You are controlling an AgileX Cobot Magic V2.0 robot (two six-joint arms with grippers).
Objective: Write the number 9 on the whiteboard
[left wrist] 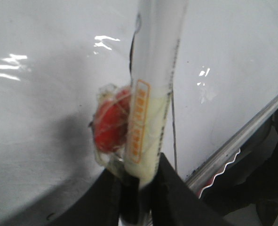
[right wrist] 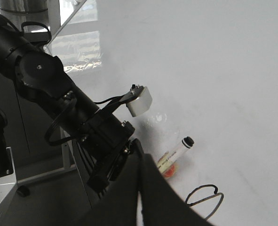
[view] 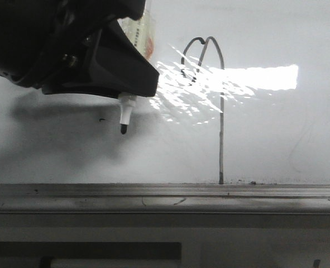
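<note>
The number 9 (view: 220, 111) is a thin dark-grey line on the whiteboard (view: 276, 134): a small narrow loop, with two rounded humps at the top, above a long straight stem that runs down to the grey tray rail (view: 165, 196) at the board's lower edge. A bright glare patch crosses the loop and upper stem. The figure stands to the right of the left gripper (view: 125, 92), apart from the marker (view: 124, 116) tip. Bare white board lies beyond the stem on its far side, and below the tip down to the rail.

The left gripper is clenched on the marker's pale barrel (left wrist: 150, 117), black tip pointing down. The right gripper (right wrist: 143, 188) shows only as dark fingers; whether it is parted or closed cannot be told.
</note>
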